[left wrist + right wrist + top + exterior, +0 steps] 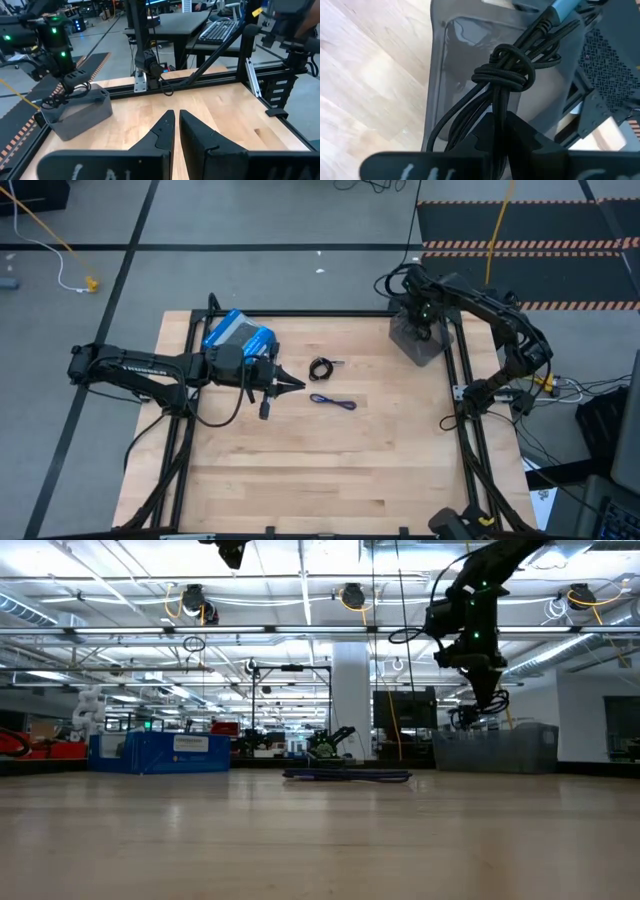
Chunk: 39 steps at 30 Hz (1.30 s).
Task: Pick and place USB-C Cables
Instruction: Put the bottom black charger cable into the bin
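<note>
A black bundled USB-C cable (505, 65), tied with a knot, sits in my shut right gripper (499, 122) above the grey bin (420, 345) at the table's far right. A second black cable, coiled in a small ring (322, 367), lies flat mid-table. The blue-purple cable (333, 402) lies just nearer than it. My left gripper (298, 385) hovers shut just left of both, touching nothing. The left wrist view shows its fingers (165, 131) together, with the right arm over the bin (75, 112) beyond. My right gripper pinches the black cable's strands (496, 102) just above its knot between the two fingers. The fingers come from above, pointing down. The bundle hangs beyond the fingertips (470, 720), lifted clear of the table, over the bin's opening (451, 60).
A blue-and-grey box (238, 335) sits at the far left of the table, beside my left arm. A black frame rail (300, 313) borders the wooden table. Bare wood spreads across the near half (320, 470).
</note>
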### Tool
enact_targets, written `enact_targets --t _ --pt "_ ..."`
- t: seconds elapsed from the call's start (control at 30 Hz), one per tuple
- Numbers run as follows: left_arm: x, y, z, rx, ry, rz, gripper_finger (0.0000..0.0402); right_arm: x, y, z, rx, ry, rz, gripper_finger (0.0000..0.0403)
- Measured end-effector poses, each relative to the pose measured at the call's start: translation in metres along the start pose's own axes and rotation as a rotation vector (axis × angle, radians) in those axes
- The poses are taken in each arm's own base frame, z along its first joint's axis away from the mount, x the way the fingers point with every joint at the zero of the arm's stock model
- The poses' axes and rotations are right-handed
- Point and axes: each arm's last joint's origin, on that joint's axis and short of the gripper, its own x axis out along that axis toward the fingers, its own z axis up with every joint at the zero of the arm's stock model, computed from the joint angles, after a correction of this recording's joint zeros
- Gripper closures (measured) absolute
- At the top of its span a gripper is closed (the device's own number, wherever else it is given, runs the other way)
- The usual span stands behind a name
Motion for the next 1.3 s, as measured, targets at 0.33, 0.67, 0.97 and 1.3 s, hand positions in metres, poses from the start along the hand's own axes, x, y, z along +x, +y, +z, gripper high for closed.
enact_targets --t 0.33,0.67,0.97,1.3 --pt "0.0 0.0 0.0 0.0 0.001 0.0 0.0371 0.035 0.007 -0.009 -0.013 0.005 0.001 0.0385" --pt "0.0 0.0 0.0 0.0 0.001 0.0 0.0371 0.065 0.015 -0.023 -0.028 0.031 0.002 0.0374" --pt "0.0 0.0 0.0 0.0 0.001 0.0 0.0371 0.082 0.019 -0.031 -0.037 0.021 -0.003 0.0372" --pt "0.0 0.0 0.0 0.0 0.001 0.0 0.0371 0.083 0.018 -0.031 -0.02 0.024 -0.058 0.0371"
